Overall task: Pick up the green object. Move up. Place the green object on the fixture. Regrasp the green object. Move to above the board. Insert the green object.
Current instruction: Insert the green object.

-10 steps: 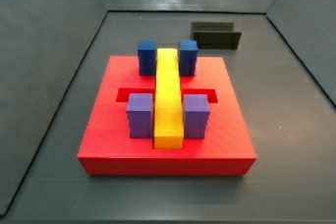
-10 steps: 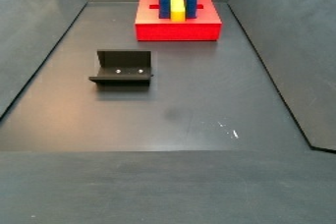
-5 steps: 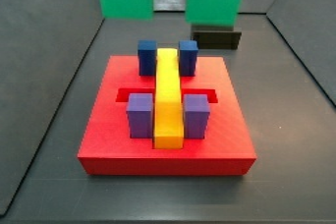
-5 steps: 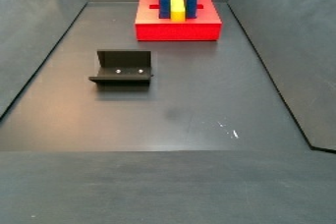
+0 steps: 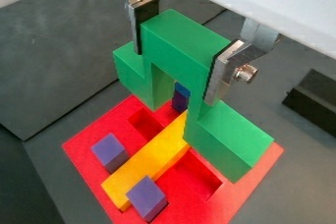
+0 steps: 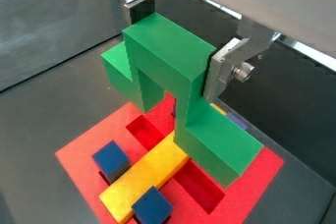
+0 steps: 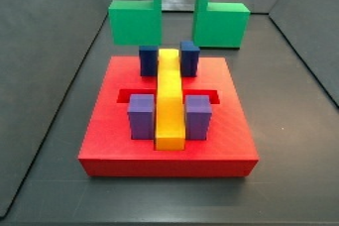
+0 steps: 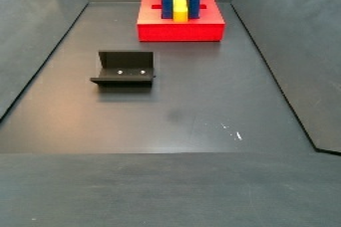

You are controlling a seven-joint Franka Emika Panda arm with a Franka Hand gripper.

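Gripper (image 5: 184, 56) clamped on green object (image 5: 184, 76), above board (image 5: 243, 184); gripper absent from side view showing fixture (image 8: 124, 70); yellow bar (image 7: 169, 96) partly hidden in wrist views.

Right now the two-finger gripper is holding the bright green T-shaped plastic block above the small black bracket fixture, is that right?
Not quite. The gripper does hold the bright green T-shaped plastic block, but above the large red square board, not the fixture. Both wrist views show the board directly beneath the block; the fixture stands apart.
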